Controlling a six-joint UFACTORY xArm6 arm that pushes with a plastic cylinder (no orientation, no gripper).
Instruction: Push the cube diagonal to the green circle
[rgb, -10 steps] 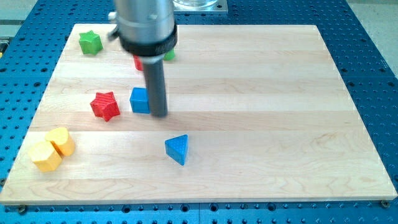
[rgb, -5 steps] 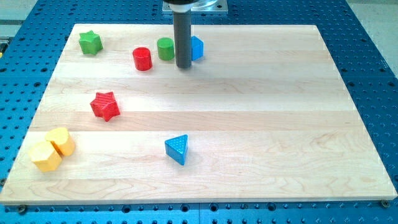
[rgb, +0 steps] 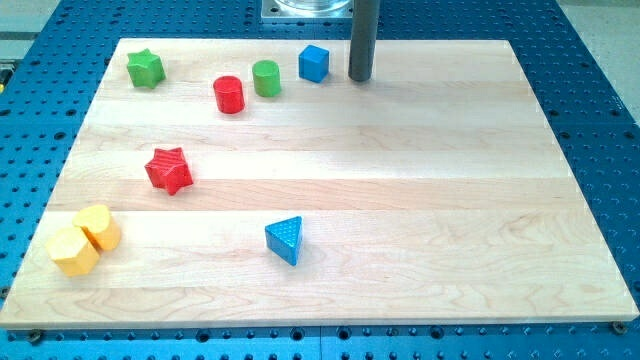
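Note:
The blue cube (rgb: 314, 63) sits near the view's top, just up and to the right of the green cylinder (rgb: 266, 78). A small gap separates them. My tip (rgb: 361, 78) rests on the board to the right of the blue cube, apart from it. The dark rod rises straight up out of the view.
A red cylinder (rgb: 229, 94) stands left of the green cylinder. A green star (rgb: 145, 68) is at top left. A red star (rgb: 169, 169) lies at mid left. Two yellow blocks (rgb: 85, 238) sit at bottom left. A blue triangle (rgb: 286, 239) lies at bottom centre.
The blue cube went from beside the red star up to the top, next to the green cylinder. My tip has since moved right and up, away from the cube.

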